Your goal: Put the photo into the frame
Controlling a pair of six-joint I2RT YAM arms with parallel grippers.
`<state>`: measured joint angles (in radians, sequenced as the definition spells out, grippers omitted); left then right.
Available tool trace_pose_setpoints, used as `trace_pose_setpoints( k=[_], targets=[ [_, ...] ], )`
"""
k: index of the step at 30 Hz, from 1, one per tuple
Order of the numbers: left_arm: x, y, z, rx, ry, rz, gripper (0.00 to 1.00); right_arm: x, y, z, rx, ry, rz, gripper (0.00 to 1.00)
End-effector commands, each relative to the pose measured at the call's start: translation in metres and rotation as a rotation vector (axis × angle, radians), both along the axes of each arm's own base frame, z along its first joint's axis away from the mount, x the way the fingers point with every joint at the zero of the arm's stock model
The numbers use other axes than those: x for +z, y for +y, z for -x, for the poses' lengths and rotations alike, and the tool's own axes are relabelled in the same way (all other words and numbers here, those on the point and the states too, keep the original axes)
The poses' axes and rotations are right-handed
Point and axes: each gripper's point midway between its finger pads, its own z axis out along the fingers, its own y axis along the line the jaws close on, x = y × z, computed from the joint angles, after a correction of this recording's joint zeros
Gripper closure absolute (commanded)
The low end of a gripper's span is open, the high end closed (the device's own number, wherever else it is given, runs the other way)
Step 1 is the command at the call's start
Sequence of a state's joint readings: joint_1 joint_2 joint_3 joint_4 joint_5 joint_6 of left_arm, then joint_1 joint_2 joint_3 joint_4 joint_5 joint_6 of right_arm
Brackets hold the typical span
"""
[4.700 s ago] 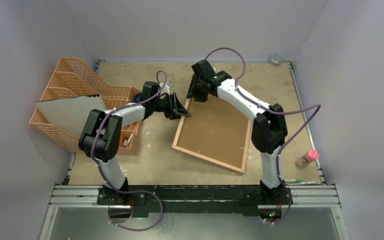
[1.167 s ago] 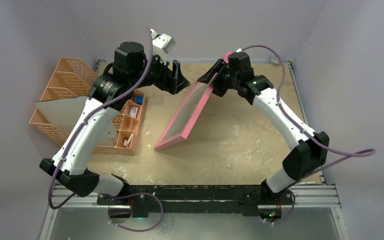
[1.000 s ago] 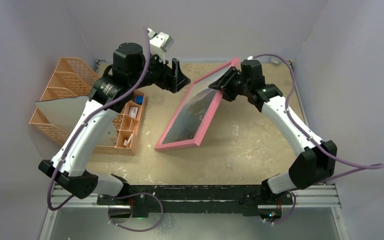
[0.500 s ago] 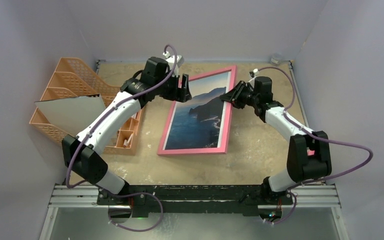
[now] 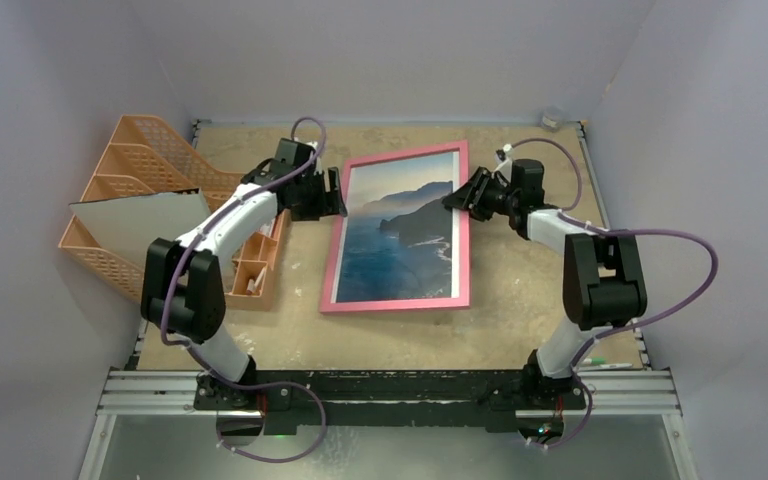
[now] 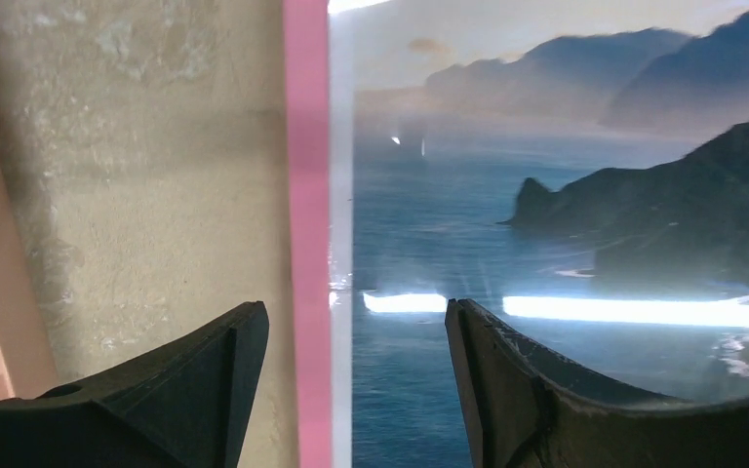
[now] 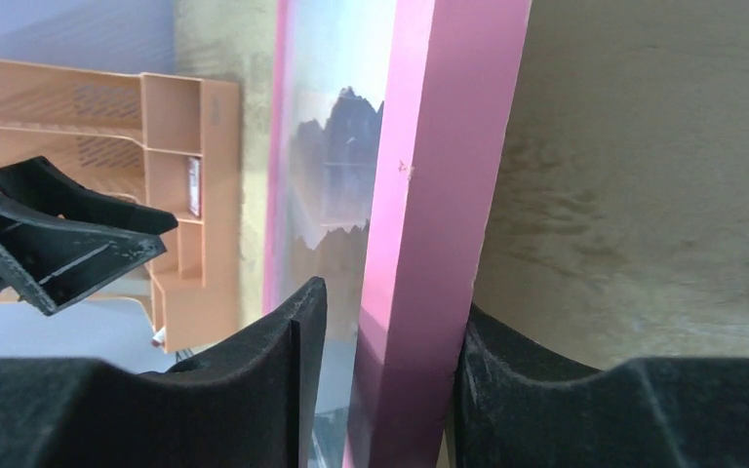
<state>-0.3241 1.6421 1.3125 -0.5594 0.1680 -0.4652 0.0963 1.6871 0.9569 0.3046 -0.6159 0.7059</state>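
The frame (image 5: 395, 302) was tilted face up over the table (image 5: 530, 300), its right side raised, with the photo (image 5: 395, 250) showing inside; left gripper (image 6: 353, 307) gaped empty astride its left edge, right gripper (image 7: 393, 297) straddled the right edge, grip unclear; set-down stage, next likely a clean release and straight withdrawal.

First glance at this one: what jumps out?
The pink frame is tilted, face up, its right side raised, over the middle of the table, with the sea-and-headlands photo showing behind its pane. The left tool straddles its left border, open. The right tool sits astride the right border.
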Motion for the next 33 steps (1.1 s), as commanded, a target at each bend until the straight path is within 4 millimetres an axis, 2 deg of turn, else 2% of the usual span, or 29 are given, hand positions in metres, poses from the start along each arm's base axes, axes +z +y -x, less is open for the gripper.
trace_pose_setpoints(
  k=[1, 6, 8, 10, 14, 18, 21, 25, 29, 33],
  targets=[
    [-0.028, 0.0, -0.011, 0.031, -0.005, 0.008, 0.29, 0.012, 0.001, -0.013, 0.064, -0.126, -0.002, 0.52],
    [-0.069, 0.014, -0.015, 0.087, 0.041, -0.073, 0.29, -0.013, -0.009, -0.024, 0.036, -0.074, 0.001, 0.44],
    [-0.079, 0.026, -0.019, 0.136, 0.026, -0.12, 0.28, -0.021, -0.013, -0.028, 0.021, -0.06, 0.009, 0.43],
    [-0.084, 0.027, -0.021, 0.137, 0.014, -0.118, 0.27, -0.028, -0.016, -0.032, 0.009, -0.044, 0.03, 0.42],
    [-0.092, 0.001, -0.018, 0.047, 0.054, -0.007, 0.28, -0.042, -0.027, -0.039, -0.035, -0.009, 0.083, 0.33],
    [-0.098, -0.009, -0.019, 0.017, 0.064, 0.042, 0.29, -0.058, -0.037, -0.04, -0.083, 0.058, 0.137, 0.3],
    [-0.099, -0.007, -0.023, 0.018, 0.048, 0.024, 0.29, -0.075, -0.049, -0.038, -0.13, 0.129, 0.204, 0.29],
    [-0.097, -0.003, -0.026, 0.02, 0.025, -0.001, 0.29, -0.078, -0.07, -0.041, -0.225, 0.179, 0.307, 0.26],
    [-0.087, 0.015, -0.034, 0.078, -0.024, -0.084, 0.3, -0.068, -0.1, -0.046, -0.389, 0.217, 0.41, 0.25],
    [-0.061, 0.026, -0.042, 0.109, -0.088, -0.132, 0.3, -0.047, -0.121, -0.05, -0.511, 0.222, 0.467, 0.25]
  ],
)
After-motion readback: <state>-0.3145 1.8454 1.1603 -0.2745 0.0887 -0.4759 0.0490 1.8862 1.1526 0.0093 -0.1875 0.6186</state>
